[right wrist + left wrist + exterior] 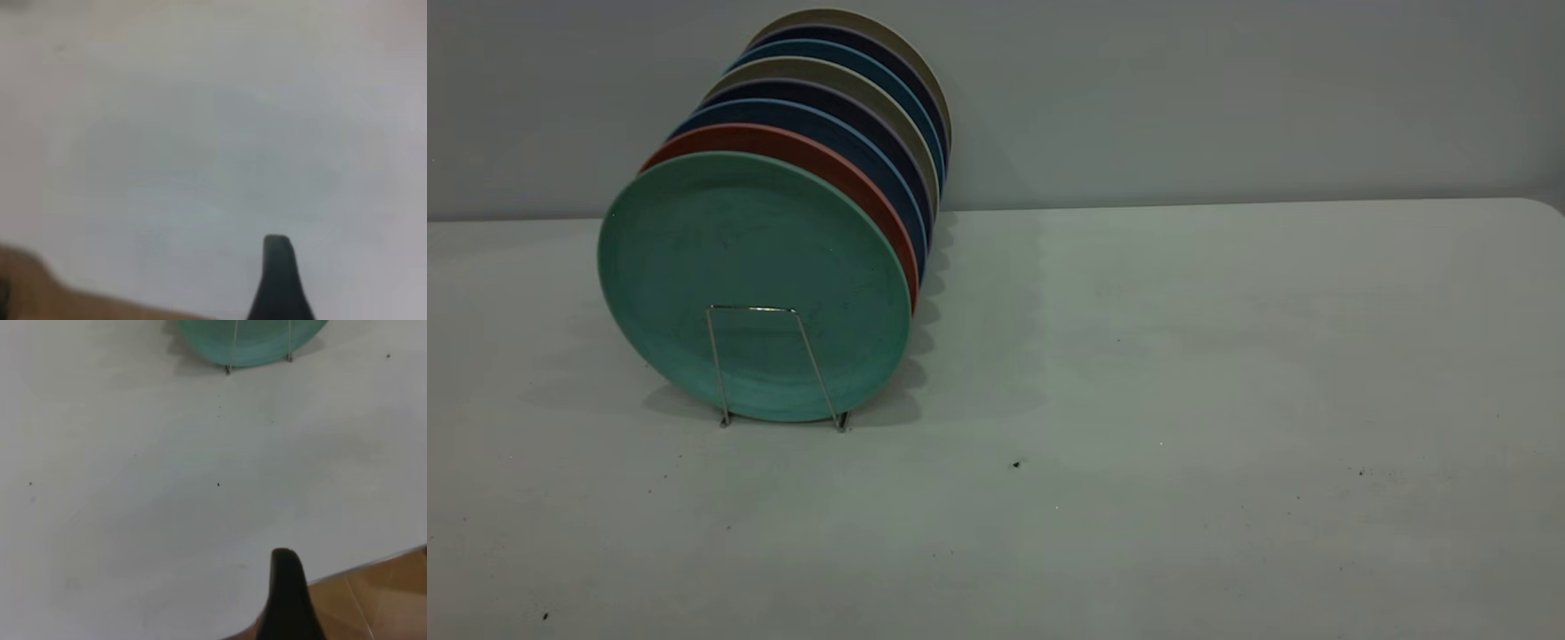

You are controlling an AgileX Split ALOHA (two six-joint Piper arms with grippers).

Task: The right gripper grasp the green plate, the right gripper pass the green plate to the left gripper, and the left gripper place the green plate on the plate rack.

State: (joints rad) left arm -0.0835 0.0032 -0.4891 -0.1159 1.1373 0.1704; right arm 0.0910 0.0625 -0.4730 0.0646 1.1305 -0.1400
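Both end effectors sit withdrawn, their opening indiscernible, while the green plate (751, 276) already stands at the plate rack's (769, 364) near end, so seemingly nothing remains.

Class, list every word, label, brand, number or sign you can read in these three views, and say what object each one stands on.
None: no readable text shows in any view.
The green plate bears only faint swirl marks.
The plate rack, the other plates and the table are unmarked; the table has only dark specks.
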